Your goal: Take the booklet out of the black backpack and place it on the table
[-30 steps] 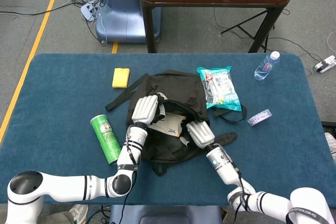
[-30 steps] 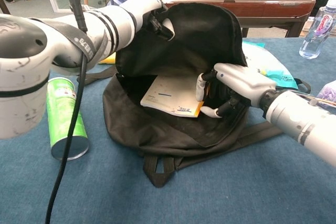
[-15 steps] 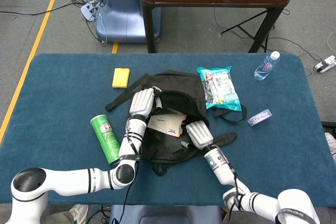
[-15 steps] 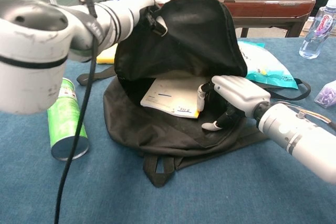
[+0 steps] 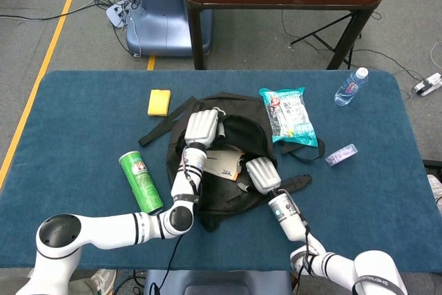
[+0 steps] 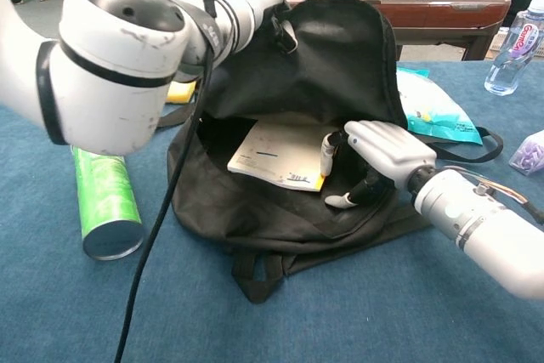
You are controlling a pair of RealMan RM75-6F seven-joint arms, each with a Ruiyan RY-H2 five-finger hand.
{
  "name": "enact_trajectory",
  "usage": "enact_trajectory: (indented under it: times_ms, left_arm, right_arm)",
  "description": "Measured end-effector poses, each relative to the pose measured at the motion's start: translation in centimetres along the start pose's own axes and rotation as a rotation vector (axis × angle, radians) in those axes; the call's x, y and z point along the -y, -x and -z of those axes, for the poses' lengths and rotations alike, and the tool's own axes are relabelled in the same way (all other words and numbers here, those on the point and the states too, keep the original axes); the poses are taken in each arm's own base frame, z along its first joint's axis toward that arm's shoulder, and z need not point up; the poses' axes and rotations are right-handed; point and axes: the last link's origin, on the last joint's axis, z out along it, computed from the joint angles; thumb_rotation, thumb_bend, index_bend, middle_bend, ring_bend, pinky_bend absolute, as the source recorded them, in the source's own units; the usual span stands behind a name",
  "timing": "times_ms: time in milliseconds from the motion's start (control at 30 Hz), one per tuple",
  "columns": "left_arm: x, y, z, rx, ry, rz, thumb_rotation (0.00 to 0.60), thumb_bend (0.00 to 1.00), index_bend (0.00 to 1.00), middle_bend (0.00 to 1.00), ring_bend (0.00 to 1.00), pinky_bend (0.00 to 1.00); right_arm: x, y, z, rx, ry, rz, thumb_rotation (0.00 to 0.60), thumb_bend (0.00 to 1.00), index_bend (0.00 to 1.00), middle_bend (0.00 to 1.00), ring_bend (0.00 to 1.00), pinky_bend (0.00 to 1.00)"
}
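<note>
**Q:** Where is the booklet?

**A:** The booklet (image 6: 280,153), white with an orange edge, lies inside the open mouth of the black backpack (image 6: 280,210), which rests on the blue table (image 5: 83,115). Part of it shows from above too, under the raised flap.

**Q:** What is the left hand doing?

**A:** The left hand (image 5: 203,126) grips the upper flap of the backpack near its top edge and holds it lifted, so the opening gapes toward the chest camera. The left arm fills the near left of the chest view.

**Q:** And the right hand?

**A:** The right hand (image 6: 374,159) sits at the right side of the opening, fingers (image 6: 328,148) curled down at the booklet's right edge. One fingertip touches or nearly touches that edge; whether it actually grips the booklet cannot be told.

**Q:** What else is on the table?

**A:** A green can (image 5: 140,182) lies just left of the backpack, a yellow block (image 5: 159,101) farther back, a teal snack bag (image 5: 290,115) beside the backpack's right side, a water bottle (image 5: 351,86) near the far right corner, and a small clear packet (image 5: 341,154) near the bag.
</note>
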Motion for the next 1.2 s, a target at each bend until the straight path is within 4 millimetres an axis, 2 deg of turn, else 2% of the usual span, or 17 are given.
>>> enact_trajectory:
  times_ms: [233, 833, 967, 1200]
  left_arm:
    - [-0.4, 0.4, -0.5, 0.007, -0.009, -0.013, 0.6, 0.81, 0.67, 0.37, 0.27, 0.04]
    - [0.6, 0.2, -0.6, 0.004, -0.037, -0.001, 0.6, 0.81, 0.66, 0.37, 0.27, 0.04]
    - [0.6, 0.0, -0.5, 0.001, -0.039, -0.007, 0.6, 0.81, 0.66, 0.37, 0.27, 0.04]
    - [0.7, -0.2, -0.7, -0.007, -0.038, -0.044, 0.6, 0.81, 0.66, 0.37, 0.27, 0.04]
  right_arm:
    - [-0.2, 0.3, -0.7, -0.021, 0.002, -0.012, 0.6, 0.05, 0.5, 0.38, 0.34, 0.47]
    - [1.6, 1.3, -2.3, -0.049, -0.027, -0.015, 0.6, 0.07, 0.5, 0.38, 0.34, 0.47]
    - [2.0, 1.5, -2.7, -0.052, -0.03, 0.002, 0.6, 0.15, 0.5, 0.38, 0.34, 0.47]
    - [2.2, 1.8, -3.2, -0.047, -0.027, 0.025, 0.6, 0.38, 0.5, 0.38, 0.34, 0.47]
